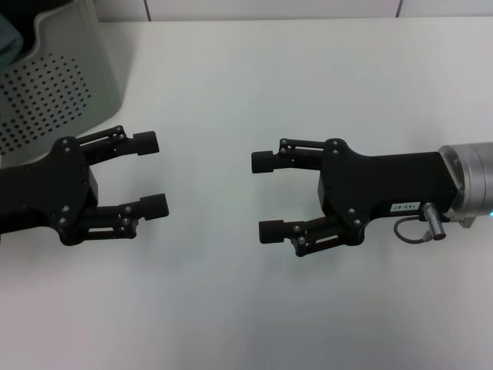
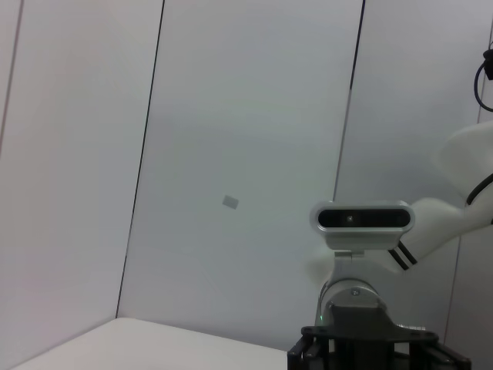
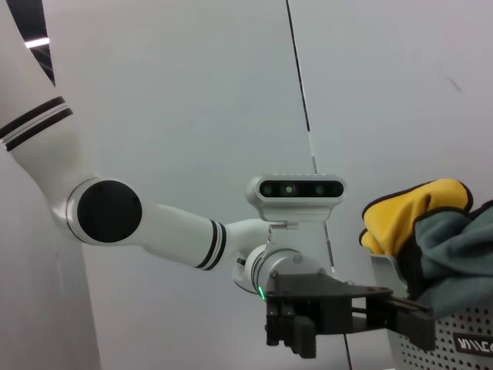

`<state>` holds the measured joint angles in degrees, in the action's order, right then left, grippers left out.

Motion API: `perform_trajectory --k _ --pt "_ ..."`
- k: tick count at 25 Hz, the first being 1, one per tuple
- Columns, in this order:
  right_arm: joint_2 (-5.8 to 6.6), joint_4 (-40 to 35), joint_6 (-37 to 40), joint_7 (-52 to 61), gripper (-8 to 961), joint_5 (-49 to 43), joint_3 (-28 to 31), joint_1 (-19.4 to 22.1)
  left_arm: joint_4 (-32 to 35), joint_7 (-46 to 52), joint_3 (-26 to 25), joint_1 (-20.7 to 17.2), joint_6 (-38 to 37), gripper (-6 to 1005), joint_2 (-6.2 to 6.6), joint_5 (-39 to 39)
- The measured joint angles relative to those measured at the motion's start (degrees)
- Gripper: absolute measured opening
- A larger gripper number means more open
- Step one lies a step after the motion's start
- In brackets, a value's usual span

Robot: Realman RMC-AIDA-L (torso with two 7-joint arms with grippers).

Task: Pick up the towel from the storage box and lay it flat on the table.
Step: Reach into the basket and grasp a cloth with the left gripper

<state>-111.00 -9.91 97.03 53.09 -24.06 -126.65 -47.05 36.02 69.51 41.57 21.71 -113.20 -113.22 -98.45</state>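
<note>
left gripper (image 1: 154,174): wide, empty, near left | right gripper (image 1: 263,196): wide, empty | mustard-yellow soft towel (image 3: 404,213): in light grey perforated storage box (image 1: 58,83), far left

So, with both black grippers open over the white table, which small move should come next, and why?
Probably the left gripper should swing toward the light grey perforated storage box. It is the nearer one, open and empty, and the mustard-yellow towel still sits in the box beside a teal cloth. The right gripper hovers open over the white table.
</note>
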Motion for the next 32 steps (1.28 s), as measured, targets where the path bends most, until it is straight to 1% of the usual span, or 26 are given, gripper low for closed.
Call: perform_trajectory --k 10,11,13,14,16,18,21,22,23,25,27,30,32 --pt "-0.35 -0.53 -0.52 -1.07 872 -0.28 1.49 1.99 0.44 1.53 0.16 0.84 0.00 861 0.01 0.23" --pt "-0.37 -0.53 -0.52 -1.22 872 -0.19 1.50 2.13 1.22 2.47 0.00 0.88 -0.01 861 -0.08 0.38" --pt "-0.40 -0.54 -0.53 -1.42 872 -0.01 1.54 2.33 4.78 7.35 -0.70 0.90 -0.01 862 -0.45 0.94" --pt "-0.41 -0.55 -0.54 -1.48 872 0.03 1.57 2.45 7.70 10.92 -1.07 0.65 0.02 862 -0.73 1.48" --pt "-0.42 -0.52 -0.54 -1.51 873 0.03 1.59 2.55 15.59 18.05 -1.76 -0.77 0.32 862 -1.56 2.95" --pt "-0.44 -0.38 -0.61 -1.52 873 0.03 1.59 2.65 25.30 24.47 -3.63 -2.65 1.05 862 -2.85 4.43" --pt "-0.62 -0.09 -1.63 -1.63 872 0.00 1.59 3.23 39.35 31.40 -8.78 -4.83 2.70 862 -4.86 4.42" --pt "-0.67 -0.20 -2.04 -1.66 872 -0.01 1.59 3.38 42.89 33.44 -10.43 -5.38 3.37 862 -5.23 3.84" --pt "-0.76 -0.34 -2.51 -1.71 872 -0.04 1.58 3.53 47.92 35.96 -12.90 -5.97 4.33 862 -5.52 3.09" --pt "-1.01 -0.33 -3.20 -2.01 872 -0.08 1.58 3.66 55.52 40.52 -17.35 -6.59 5.43 862 -5.55 1.42" --pt "-1.22 -0.29 -3.88 -2.23 872 -0.08 1.58 3.89 61.54 44.18 -21.71 -6.74 5.73 862 -5.31 -0.33" --pt "-1.33 -0.48 -4.55 -2.26 873 -0.11 1.58 4.02 69.38 48.26 -28.17 -6.75 5.78 862 -4.83 -4.10" --pt "-1.40 -0.49 -5.14 -2.27 873 -0.15 1.58 3.90 73.35 50.00 -31.38 -6.71 5.90 861 -4.43 -7.72"
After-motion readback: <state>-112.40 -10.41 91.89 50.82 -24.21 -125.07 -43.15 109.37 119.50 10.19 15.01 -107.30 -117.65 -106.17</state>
